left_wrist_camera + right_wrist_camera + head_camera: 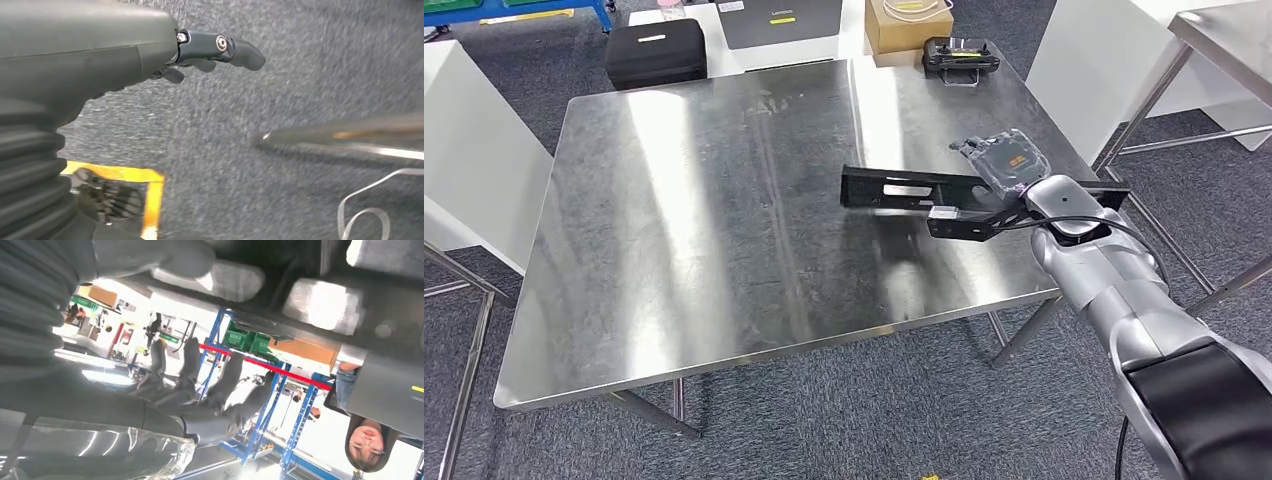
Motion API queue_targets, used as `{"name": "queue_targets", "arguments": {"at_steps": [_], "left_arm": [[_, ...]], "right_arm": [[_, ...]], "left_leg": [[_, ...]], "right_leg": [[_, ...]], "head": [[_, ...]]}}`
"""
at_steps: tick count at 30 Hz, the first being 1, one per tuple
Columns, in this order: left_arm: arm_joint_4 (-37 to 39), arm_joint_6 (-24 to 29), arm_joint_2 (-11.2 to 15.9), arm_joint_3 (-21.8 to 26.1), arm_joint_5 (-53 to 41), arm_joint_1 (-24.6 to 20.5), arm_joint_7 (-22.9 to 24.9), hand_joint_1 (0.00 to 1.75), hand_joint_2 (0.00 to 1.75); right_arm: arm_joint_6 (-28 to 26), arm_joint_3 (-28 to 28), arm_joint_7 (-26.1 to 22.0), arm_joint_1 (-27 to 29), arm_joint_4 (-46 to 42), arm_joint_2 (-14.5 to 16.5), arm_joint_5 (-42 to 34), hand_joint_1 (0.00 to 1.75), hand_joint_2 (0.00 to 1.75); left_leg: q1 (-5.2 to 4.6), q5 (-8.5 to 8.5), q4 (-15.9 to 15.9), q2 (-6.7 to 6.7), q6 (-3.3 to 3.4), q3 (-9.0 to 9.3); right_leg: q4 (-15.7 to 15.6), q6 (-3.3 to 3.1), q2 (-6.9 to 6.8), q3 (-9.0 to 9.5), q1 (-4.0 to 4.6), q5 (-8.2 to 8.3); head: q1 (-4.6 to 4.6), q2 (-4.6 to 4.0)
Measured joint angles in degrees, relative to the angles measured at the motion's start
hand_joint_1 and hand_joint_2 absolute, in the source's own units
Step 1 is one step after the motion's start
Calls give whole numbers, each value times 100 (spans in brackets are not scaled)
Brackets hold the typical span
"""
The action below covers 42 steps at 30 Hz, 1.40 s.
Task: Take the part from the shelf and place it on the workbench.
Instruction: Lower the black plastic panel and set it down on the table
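From up high, I see a shiny steel workbench (724, 220) on grey carpet, with black cases (656, 50) behind it. The long flat black part (904, 188) with slots sits over the bench's right side in my right hand (1009, 165). Near the floor, my left hand (210, 55) holds nothing, fingers loose. By my right wrist, dark fingers (200, 390) spread against blue shelves (280, 405).

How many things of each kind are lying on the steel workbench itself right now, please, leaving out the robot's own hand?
Black controller-like device, on the workbench, at the back right corner: 1
Total: 1
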Motion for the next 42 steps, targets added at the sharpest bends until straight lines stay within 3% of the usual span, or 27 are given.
{"name": "queue_targets", "arguments": {"at_steps": [3, 28, 32, 38, 42], "left_arm": [[94, -33, 23, -28, -53, 0, 116, 0, 0], [230, -228, 140, -121, -106, 6, 309, 0, 0], [230, -234, 151, -120, -100, 6, 347, 0, 0], [230, -233, 177, -117, -167, 7, 436, 0, 0], [230, -232, 194, -115, -187, 4, 456, 0, 0]], "right_arm": [[-1, -2, 23, 23, -1, -11, -1, 0, 175], [67, -27, 125, 278, -42, -138, 45, 0, 175], [584, -63, 283, 269, -45, -135, 29, 0, 175], [2376, -400, 868, 195, 65, -152, -473, 0, 175], [2539, -604, 938, 173, 130, -188, -558, 0, 175]], "left_leg": [[2, 10, -1, 2, -23, 4], [-27, 18, 1, 0, -44, 17], [-26, 18, 1, 0, -44, 16], [-27, 18, 1, -2, -44, 22], [-27, 18, 1, 2, -44, 21]], "right_leg": [[1, -39, 0, 2, 10, 5], [1, -39, -2, 36, 20, 6], [1, -39, -2, 38, 20, 6], [2, -39, -5, 39, 21, 6], [2, -38, -3, 39, 20, 6]], "head": [[1, 0], [1, 0], [1, 0], [2, 0], [2, 0]]}}
